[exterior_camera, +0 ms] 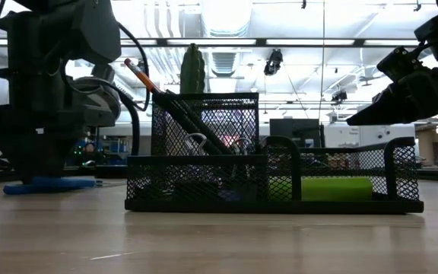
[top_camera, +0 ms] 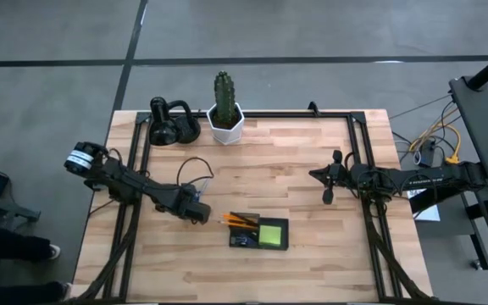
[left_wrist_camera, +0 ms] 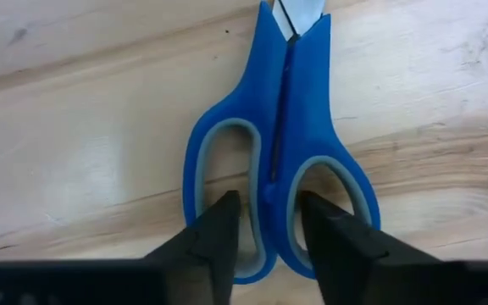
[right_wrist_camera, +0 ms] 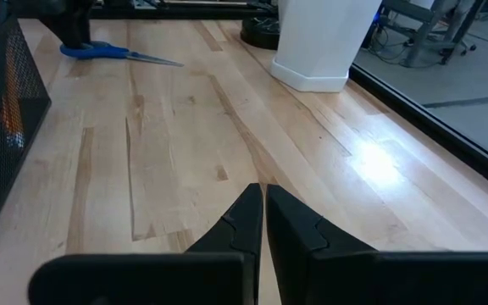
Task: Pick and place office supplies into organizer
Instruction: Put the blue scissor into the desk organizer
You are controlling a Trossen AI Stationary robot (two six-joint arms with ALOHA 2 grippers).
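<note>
The left pincer (left_wrist_camera: 265, 241) is down on the pale wooden surface (top_camera: 312, 161), its two dark fingers (left_wrist_camera: 214, 233) standing narrow, one dipped into each loop of the blue-handled scissors (left_wrist_camera: 280, 152) so that the central stem of the handle sits between them; whether they already pinch it I cannot tell. The scissors lie flat, blades running toward the upper edge of the left wrist frame. To do this step well, I judge the fingers should close squarely on that stem, then lift straight up before swinging right. In the high frame this pincer sits left of centre, just beside the black mesh organizer tray (top_camera: 248, 241) in the lower middle, which already holds orange pencils (top_camera: 240, 220) and a lime-green sticky-note pad (top_camera: 270, 235). The right pincer (top_camera: 327, 196), fully closed and empty, waits at middle right.
</note>
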